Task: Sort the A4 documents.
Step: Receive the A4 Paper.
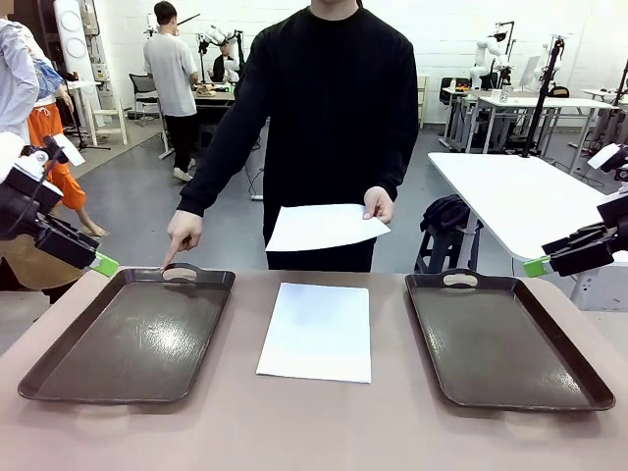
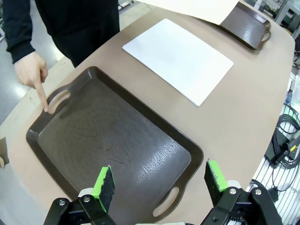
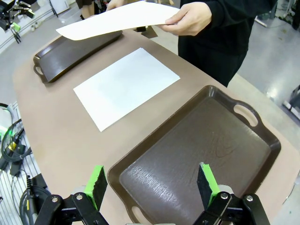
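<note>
Front view, left to right. The left gripper hangs above the near end of the left tray, jaws wide apart and empty. The person's pointing hand has a fingertip at that tray's far handle. A4 documents lie flat on the table between the trays. A held sheet is pinched in the person's other hand, above the far table edge. The right tray is bare. The right gripper hangs above its near end, jaws spread and empty.

Progress: nothing sorted yet, both trays empty and all paper still to place; the pointing likely marks the left tray as the target.

Can't tell whether the table paper is one sheet or several. Both arms are cut off by the frame edges.
</note>
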`<state>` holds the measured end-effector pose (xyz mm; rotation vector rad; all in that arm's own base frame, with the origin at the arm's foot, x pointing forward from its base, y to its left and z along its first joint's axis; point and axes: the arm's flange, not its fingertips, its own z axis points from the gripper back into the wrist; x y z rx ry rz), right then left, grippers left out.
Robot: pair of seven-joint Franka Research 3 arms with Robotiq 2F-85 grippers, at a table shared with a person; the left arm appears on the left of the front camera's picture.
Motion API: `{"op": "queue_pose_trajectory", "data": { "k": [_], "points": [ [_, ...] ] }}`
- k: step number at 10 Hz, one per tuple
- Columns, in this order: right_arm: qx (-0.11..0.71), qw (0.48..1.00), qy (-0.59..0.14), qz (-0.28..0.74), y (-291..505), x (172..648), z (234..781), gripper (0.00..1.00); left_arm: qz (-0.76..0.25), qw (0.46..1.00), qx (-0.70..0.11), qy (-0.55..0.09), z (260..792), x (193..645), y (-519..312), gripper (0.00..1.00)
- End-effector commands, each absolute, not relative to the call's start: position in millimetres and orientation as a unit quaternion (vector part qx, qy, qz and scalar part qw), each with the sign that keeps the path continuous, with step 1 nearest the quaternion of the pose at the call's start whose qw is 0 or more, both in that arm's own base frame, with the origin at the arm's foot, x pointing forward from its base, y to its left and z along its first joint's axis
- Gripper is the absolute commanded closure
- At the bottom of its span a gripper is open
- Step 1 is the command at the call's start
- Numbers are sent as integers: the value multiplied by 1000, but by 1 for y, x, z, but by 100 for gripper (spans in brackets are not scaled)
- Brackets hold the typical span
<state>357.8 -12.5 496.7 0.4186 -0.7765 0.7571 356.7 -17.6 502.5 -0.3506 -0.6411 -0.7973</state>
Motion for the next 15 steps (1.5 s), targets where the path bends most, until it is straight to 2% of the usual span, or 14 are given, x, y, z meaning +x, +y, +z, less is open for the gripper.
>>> {"op": "queue_pose_trajectory", "data": {
  "k": [1,4,9,15],
  "points": [
    [203,832,-367,363,-13,360,494,0,-396,842,-200,-307,505,397,-29,0],
    [203,832,-367,363,-13,360,494,0,-379,838,-260,-295,500,457,-54,0],
    [203,832,-367,363,-13,360,494,0,-262,824,-432,-257,461,535,-98,0],
    [203,832,-367,363,-13,360,494,0,-159,807,-551,-143,430,592,-156,0]
  ]
}}
